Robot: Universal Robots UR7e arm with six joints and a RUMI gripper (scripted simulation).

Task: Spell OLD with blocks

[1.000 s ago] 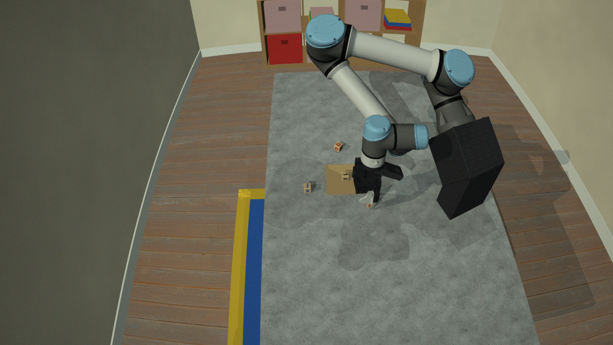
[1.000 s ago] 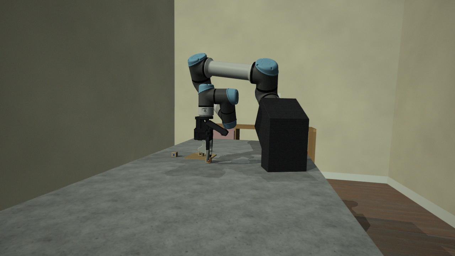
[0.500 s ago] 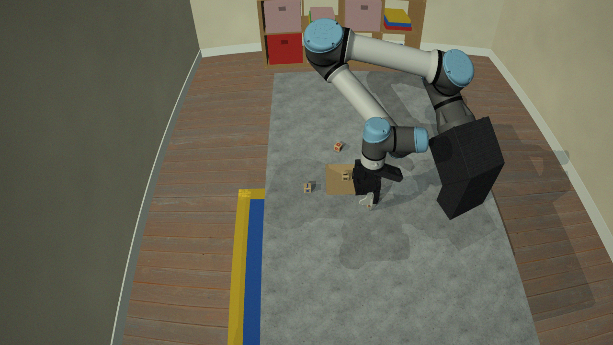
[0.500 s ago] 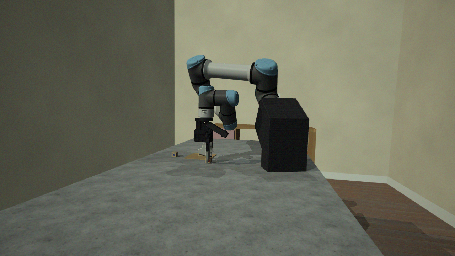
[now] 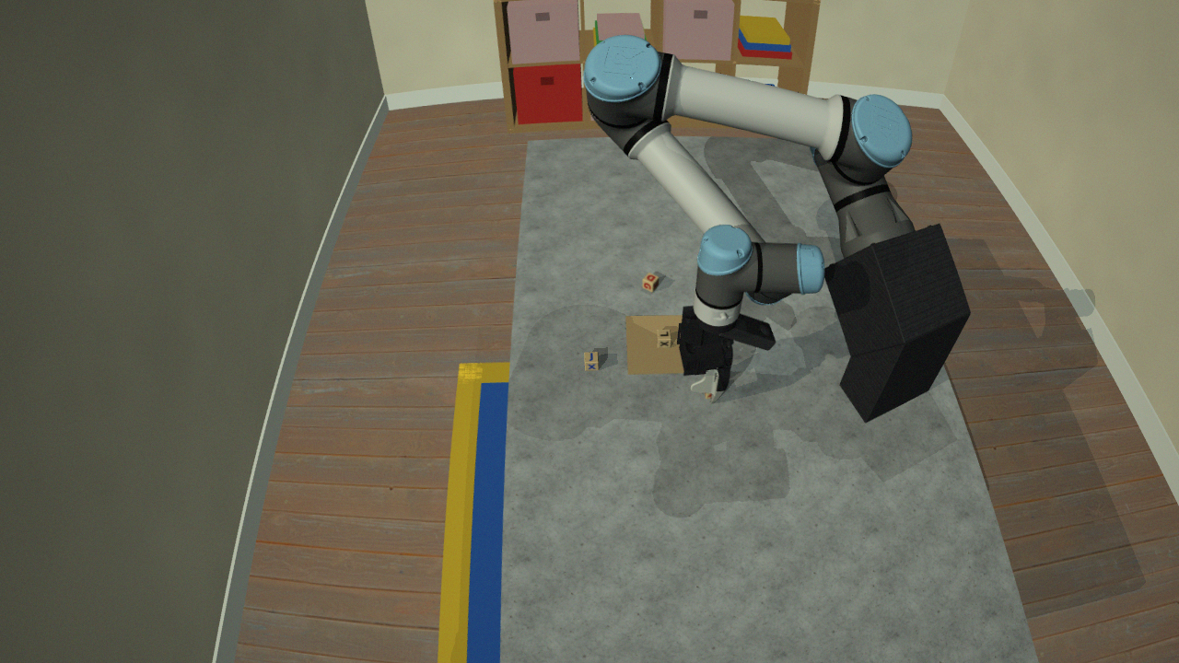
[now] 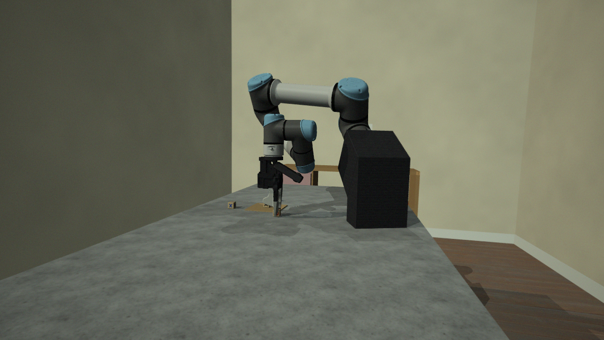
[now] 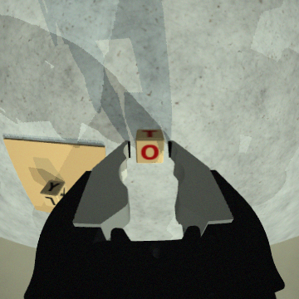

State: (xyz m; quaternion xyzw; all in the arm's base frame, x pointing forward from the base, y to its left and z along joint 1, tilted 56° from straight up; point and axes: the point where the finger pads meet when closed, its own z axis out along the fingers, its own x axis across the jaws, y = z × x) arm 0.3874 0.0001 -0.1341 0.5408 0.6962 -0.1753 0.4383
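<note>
A wooden block with a red O (image 7: 149, 148) (image 5: 710, 396) on top stands on the grey surface just off the tan mat (image 5: 641, 360) (image 7: 25, 162) (image 6: 253, 208). My gripper (image 7: 149, 142) (image 5: 710, 389) (image 6: 276, 210) is lowered around it, with one fingertip on each side and a thin gap at both. A block with black letters (image 5: 664, 336) (image 7: 51, 188) sits on the mat. A blue-lettered block (image 5: 591, 360) (image 6: 230, 205) lies left of the mat. A red-lettered block (image 5: 650, 282) lies beyond it.
The robot's black pedestal (image 5: 898, 321) (image 6: 375, 177) stands to the right of the mat. A shelf with coloured bins (image 5: 543, 90) is at the far wall. A yellow and blue strip (image 5: 482, 494) lies on the floor at the left.
</note>
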